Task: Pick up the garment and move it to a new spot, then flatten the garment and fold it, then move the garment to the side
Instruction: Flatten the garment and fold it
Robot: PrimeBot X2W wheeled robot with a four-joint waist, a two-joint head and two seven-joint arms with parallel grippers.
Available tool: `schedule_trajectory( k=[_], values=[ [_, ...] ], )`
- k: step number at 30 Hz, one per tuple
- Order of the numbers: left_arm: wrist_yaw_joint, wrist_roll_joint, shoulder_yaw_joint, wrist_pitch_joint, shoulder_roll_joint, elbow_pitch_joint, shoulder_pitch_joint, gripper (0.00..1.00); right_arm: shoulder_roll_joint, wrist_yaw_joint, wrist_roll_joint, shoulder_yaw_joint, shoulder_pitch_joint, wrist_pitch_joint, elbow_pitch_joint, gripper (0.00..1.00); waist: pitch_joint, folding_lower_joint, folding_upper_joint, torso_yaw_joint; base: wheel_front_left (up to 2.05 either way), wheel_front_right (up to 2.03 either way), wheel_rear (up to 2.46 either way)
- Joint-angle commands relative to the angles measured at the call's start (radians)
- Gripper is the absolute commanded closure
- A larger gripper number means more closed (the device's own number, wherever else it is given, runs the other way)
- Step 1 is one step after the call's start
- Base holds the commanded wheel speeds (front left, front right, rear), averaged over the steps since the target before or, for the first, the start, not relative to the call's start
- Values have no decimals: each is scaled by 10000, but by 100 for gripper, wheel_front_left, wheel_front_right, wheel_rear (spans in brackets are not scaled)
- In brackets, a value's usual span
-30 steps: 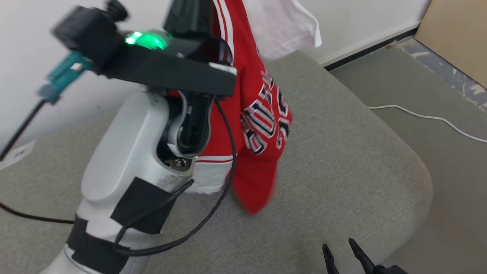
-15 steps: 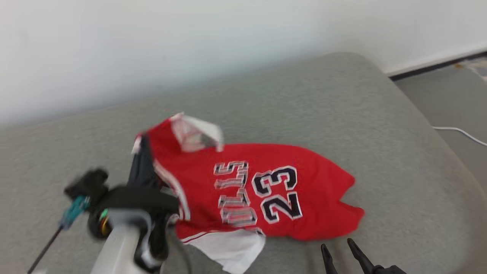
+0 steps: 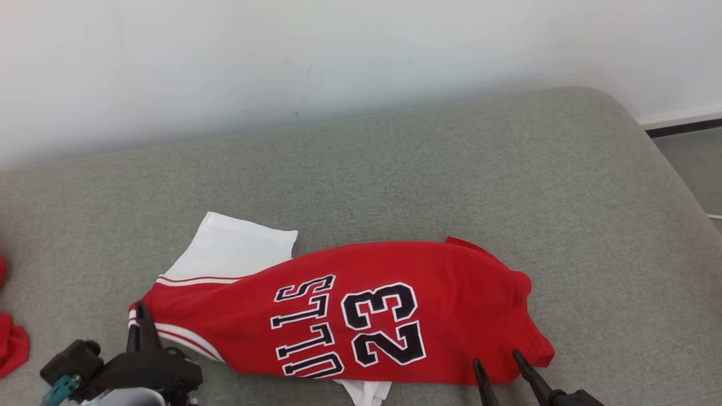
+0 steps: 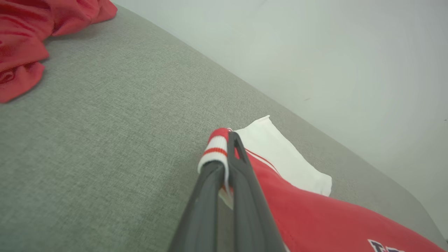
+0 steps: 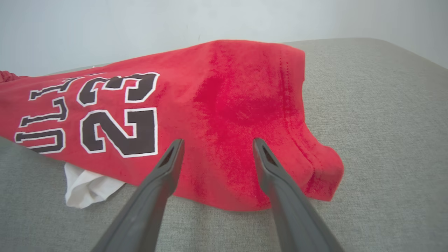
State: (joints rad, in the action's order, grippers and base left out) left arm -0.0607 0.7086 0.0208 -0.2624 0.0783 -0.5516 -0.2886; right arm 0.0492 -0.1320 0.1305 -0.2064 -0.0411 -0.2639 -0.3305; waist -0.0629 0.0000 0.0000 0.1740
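The garment point(image 3: 451, 299) is a red jersey with the number 23 and white sleeves, lying stretched out on the grey cushion point(image 3: 395, 169). My left gripper point(image 3: 139, 318) is at its left end, shut on the red-and-white striped trim; the left wrist view shows that trim pinched at the tips of the left gripper point(image 4: 225, 154). My right gripper point(image 3: 498, 361) is open at the garment's right end. In the right wrist view the right gripper point(image 5: 217, 142) has its fingers spread just above the red hem point(image 5: 238, 87), with nothing between them.
More red cloth point(image 3: 8, 344) lies at the cushion's far left, also in the left wrist view as a red heap point(image 4: 21, 35). A white wall runs behind the cushion. The cushion's rounded right edge drops to the floor point(image 3: 694, 163).
The garment hung in the air from my raised left gripper; now it lies spread on the cushion with the left gripper low and still gripping it. The head camera has also swung.
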Motion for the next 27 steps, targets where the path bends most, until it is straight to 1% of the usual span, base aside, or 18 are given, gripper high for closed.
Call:
schedule_trajectory(
  k=[1,8,9,10,15,21,27],
  values=[
    [65,-210,152,-36,91,-73,178,100,19,26,-31,59,6,-8,21,0,-86,0,0,123,0,0,0],
    [514,-707,767,-36,-1,-108,857,100,16,26,-31,278,-83,-8,93,0,-97,0,0,74,0,0,0],
    [619,-822,831,-36,-12,-13,943,54,16,26,-33,279,-81,-8,98,0,-60,0,0,43,0,0,0],
    [674,-853,888,-36,-41,62,1085,0,16,26,-36,271,-82,-8,103,0,-21,0,0,21,0,0,0],
    [1029,-1306,1122,-36,-118,509,1871,0,17,26,-106,347,-150,-8,58,0,305,0,0,-60,0,0,0],
    [1480,-1997,1712,-35,-224,1971,3044,0,17,26,-185,550,-248,-8,68,0,667,0,0,-200,0,0,0],
    [1741,-2351,1888,-35,-269,2644,3844,0,16,26,-201,602,-319,-8,125,0,881,0,0,-310,0,0,0]
  ],
)
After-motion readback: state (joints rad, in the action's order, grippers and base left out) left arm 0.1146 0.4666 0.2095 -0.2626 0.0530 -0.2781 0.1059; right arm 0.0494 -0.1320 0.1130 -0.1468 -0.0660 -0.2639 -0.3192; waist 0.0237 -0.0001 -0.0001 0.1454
